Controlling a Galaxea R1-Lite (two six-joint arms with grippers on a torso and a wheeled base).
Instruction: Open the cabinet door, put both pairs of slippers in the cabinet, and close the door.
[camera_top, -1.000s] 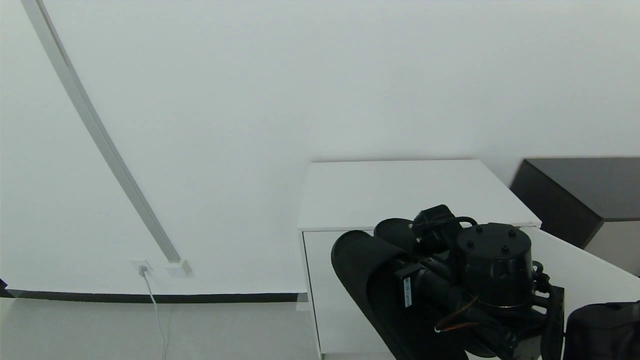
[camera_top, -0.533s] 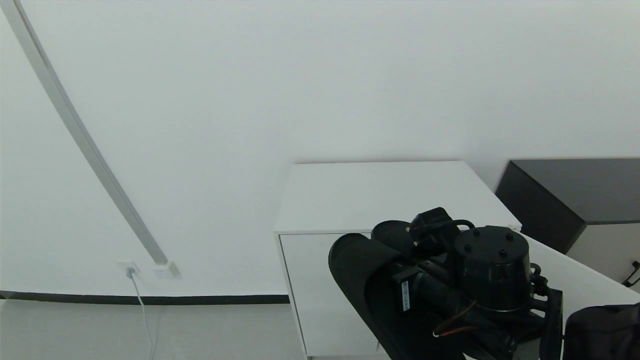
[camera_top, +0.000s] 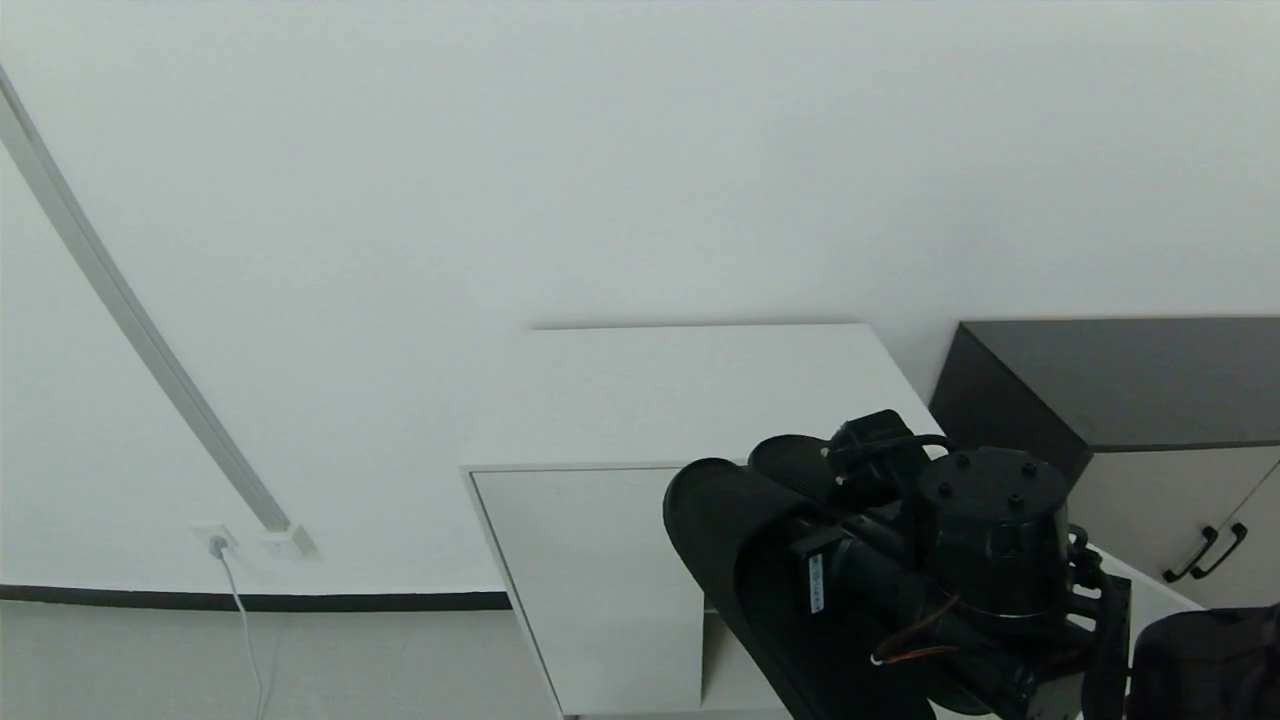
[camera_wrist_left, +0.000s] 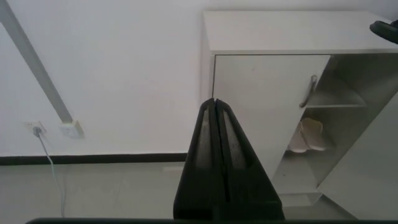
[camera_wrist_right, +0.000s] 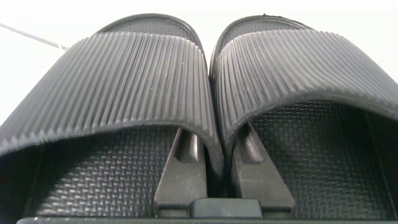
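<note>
While the left claw sits clenched and empty, the right claw pinches both black slippers.

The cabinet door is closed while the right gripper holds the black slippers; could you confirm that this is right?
Not quite: the cabinet door is open, as the left wrist view shows; the right gripper does hold the black slippers.

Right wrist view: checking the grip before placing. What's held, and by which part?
The right gripper holds the black slippers by their adjoining inner strap edges, pinched between its fingers.
</note>
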